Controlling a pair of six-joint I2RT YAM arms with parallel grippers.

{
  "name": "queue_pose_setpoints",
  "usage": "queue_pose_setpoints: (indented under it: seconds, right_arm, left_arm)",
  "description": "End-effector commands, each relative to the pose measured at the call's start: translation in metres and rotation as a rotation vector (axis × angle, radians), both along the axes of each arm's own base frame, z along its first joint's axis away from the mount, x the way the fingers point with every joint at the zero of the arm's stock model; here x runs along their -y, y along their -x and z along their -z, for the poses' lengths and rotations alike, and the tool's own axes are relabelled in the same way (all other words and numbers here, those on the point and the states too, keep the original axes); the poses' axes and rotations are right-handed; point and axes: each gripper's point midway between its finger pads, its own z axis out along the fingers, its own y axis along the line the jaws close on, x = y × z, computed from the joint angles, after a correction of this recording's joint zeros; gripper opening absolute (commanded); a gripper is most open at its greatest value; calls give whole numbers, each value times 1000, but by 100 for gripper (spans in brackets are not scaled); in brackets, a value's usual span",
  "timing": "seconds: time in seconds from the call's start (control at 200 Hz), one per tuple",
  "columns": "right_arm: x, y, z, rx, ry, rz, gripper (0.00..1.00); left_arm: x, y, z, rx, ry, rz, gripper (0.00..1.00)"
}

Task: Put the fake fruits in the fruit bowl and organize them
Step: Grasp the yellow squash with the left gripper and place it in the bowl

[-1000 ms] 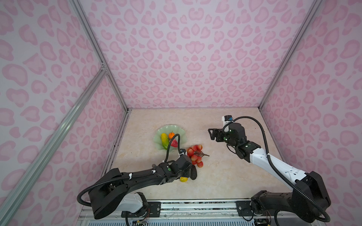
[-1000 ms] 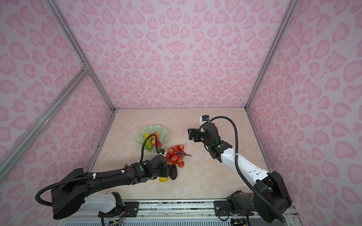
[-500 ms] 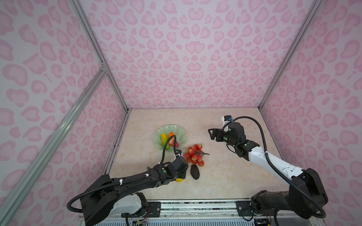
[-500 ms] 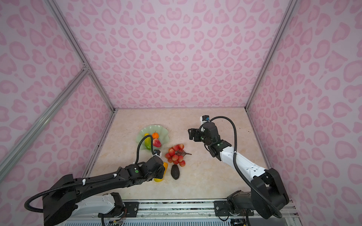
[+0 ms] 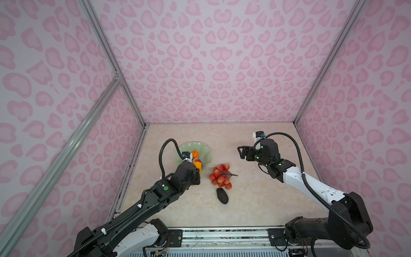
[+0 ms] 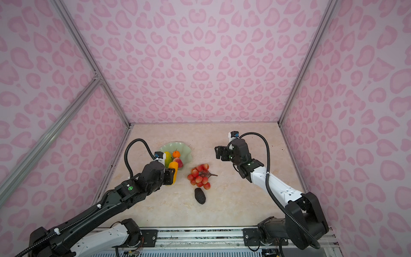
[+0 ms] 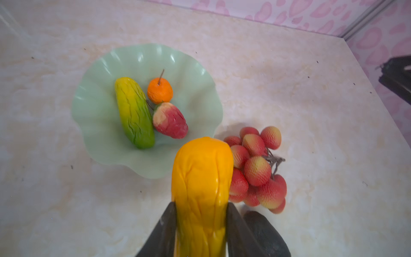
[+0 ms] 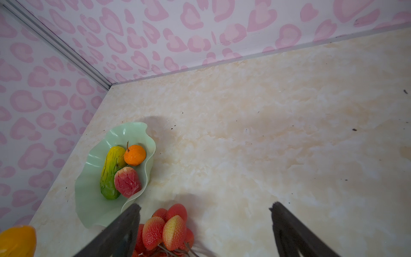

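Note:
My left gripper point(image 7: 201, 204) is shut on the yellow-orange oblong fruit point(image 7: 202, 178), held off the table with its tip by the near rim of the mint-green fruit bowl point(image 7: 97, 115). In the bowl lie a green-yellow oblong fruit point(image 7: 133, 113), a small orange point(image 7: 160, 91) and a red strawberry point(image 7: 171, 121). On the table right of the bowl rests the red-pink grape bunch point(image 5: 220, 177), with the dark avocado point(image 5: 222, 195) just in front of it. My right gripper point(image 8: 204, 205) hovers open and empty, behind and to the right of the grapes point(image 8: 164, 229).
Pink patterned walls close in the marble-look table on three sides. The bowl point(image 6: 184, 151) sits near the left wall. A metal rail point(image 5: 222, 235) with both arm bases runs along the front edge.
My left gripper has shut on the yellow-orange fruit, lifted it off the table and carried it back toward the bowl, uncovering the avocado. The right arm has hardly moved.

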Motion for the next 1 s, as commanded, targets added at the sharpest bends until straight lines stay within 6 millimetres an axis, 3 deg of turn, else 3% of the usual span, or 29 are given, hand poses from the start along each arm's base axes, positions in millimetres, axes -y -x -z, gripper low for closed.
queue_pose_setpoints:
  seconds: [0.0,0.22,0.475,0.8,0.995]
  right_arm:
    - [1,6,0,-8,3,-10,92]
    - [12,23,7,-26,11,7,92]
    - [17,42,23,-76,19,-7,92]
    - [21,74,54,-153,53,-51,89]
    - [4,98,73,-200,98,-142,87]
  left_arm:
    - [10,-32,-18,65,-30,54,37]
    - [22,-95,-7,19,-24,64,37]
    - [44,-138,38,-81,-26,69,37]
    - [32,-147,87,-193,-48,-2,38]
    - [35,-147,80,-180,-22,0,53]
